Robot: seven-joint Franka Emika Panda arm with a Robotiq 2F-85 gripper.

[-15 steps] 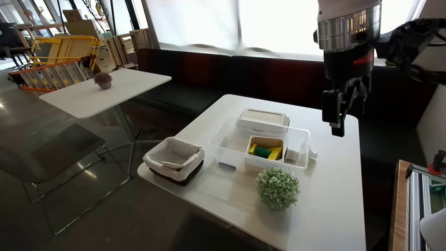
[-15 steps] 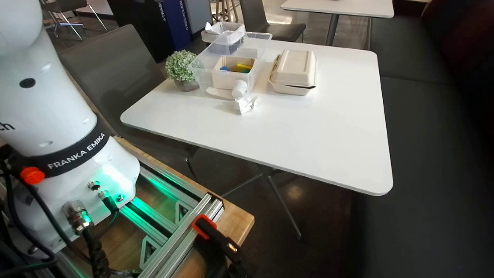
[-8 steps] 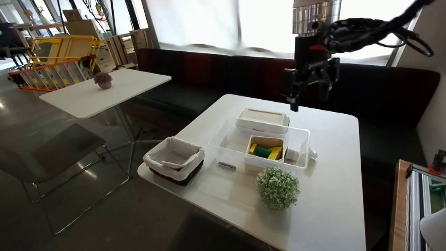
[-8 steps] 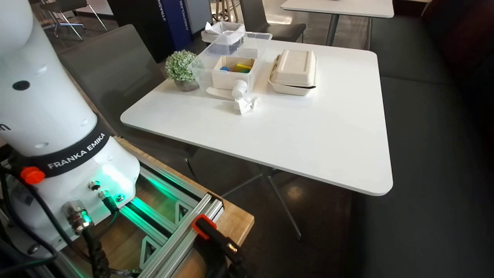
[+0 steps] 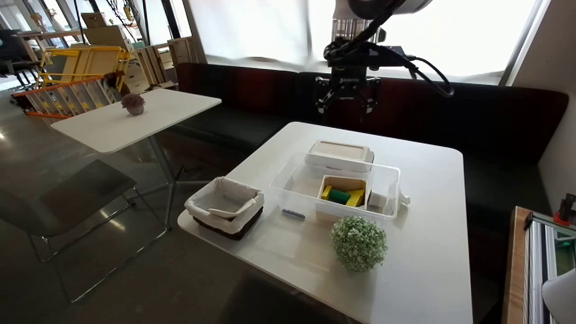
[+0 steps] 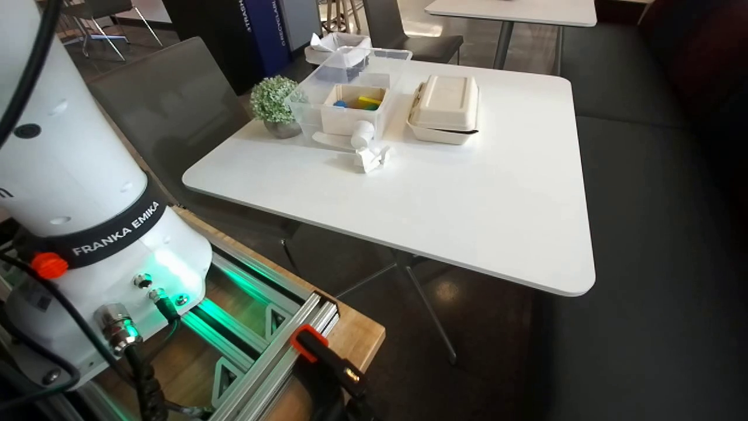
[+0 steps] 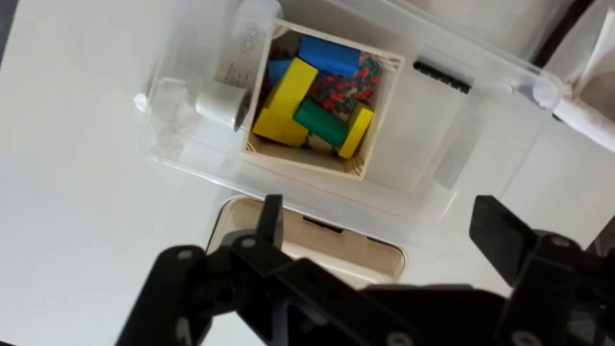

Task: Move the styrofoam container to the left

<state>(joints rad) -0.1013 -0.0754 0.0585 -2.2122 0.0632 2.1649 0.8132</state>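
Observation:
The styrofoam container (image 5: 340,150) is a closed beige clamshell on the white table, beside a clear plastic bin. It also shows in an exterior view (image 6: 449,104). In the wrist view the container (image 7: 336,240) is partly hidden behind the gripper fingers. My gripper (image 5: 343,116) is in the air above and beyond the container, pointing down. In the wrist view the gripper (image 7: 379,204) has its fingers wide apart with nothing between them; the left finger overlaps the container and the right one lies past its end.
The clear bin (image 5: 292,200) holds a small box (image 7: 307,165) of coloured blocks and a white cup (image 7: 221,102). A potted plant (image 5: 358,243), a lined basket (image 5: 252,209) and crumpled white paper (image 6: 369,159) are around it. The white table (image 6: 497,193) borders a dark bench (image 5: 427,108).
In an exterior view the gripper has moved left and away towards the bench, and has turned so that both fingers show side by side. The container and other objects have not moved.

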